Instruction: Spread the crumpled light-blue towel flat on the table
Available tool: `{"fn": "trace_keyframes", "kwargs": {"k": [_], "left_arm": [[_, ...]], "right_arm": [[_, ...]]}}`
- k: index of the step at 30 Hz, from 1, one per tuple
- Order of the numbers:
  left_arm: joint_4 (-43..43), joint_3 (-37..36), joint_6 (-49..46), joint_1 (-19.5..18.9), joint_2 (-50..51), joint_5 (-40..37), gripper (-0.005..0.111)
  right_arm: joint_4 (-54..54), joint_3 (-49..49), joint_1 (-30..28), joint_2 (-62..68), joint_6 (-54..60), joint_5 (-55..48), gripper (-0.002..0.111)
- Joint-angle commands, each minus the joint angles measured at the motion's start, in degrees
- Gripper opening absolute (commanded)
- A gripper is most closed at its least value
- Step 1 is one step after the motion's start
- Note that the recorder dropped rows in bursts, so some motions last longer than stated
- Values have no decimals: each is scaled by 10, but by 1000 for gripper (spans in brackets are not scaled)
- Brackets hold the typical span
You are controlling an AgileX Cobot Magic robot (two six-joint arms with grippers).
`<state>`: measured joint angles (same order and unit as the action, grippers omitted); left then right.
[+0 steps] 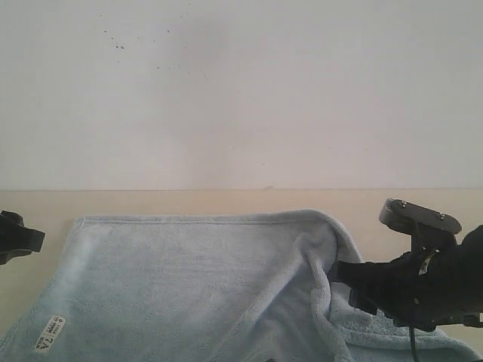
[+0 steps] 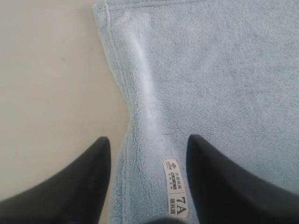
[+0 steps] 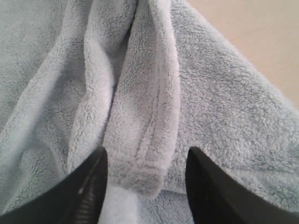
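While most of the towel point(image 1: 173, 286) already lies flat on the worktop point(image 1: 189, 200), the task is judged unfinished. The worktop is seen bare behind the towel and to its left (pale beige, white wall behind). The towel is spread across the near middle of the worktop, with its far hem straight and its left part smooth. Its near edge is cut off by the frame, so that side cannot be judged.

On the right side a flap point(image 3: 145, 116) is folded back over the towel's body, hem up, with creases beside it. This is what is left to be opened out and pulled flat.

The right fingers point(image 3: 86, 186) are held apart with the flap's corner between them, not clamped on it. The left fingers point(image 2: 79, 182) are likewise spread and straddle the left hem, one over bare worktop and one over cloth. Nothing is gripped. The small white label point(image 2: 175, 193) lies face up just inside that hem, between those fingers.

No containers are seen in any view, so no contents are noted.
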<state>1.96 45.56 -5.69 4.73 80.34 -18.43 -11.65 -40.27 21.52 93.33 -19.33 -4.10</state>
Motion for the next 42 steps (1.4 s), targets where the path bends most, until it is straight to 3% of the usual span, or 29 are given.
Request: {"fn": "trace_keyframes", "kwargs": {"k": [1,30,42], "left_arm": [[8,-3,-4,0,-3,15,48],[8,-3,-4,0,-3,20,48],[8,-3,-4,0,-3,19,48]], "right_arm": [[-1,3,-4,-1,3,-4,49],[0,2,8,30,7,53,49],[48,2,30,-108,148,175,49]]}}
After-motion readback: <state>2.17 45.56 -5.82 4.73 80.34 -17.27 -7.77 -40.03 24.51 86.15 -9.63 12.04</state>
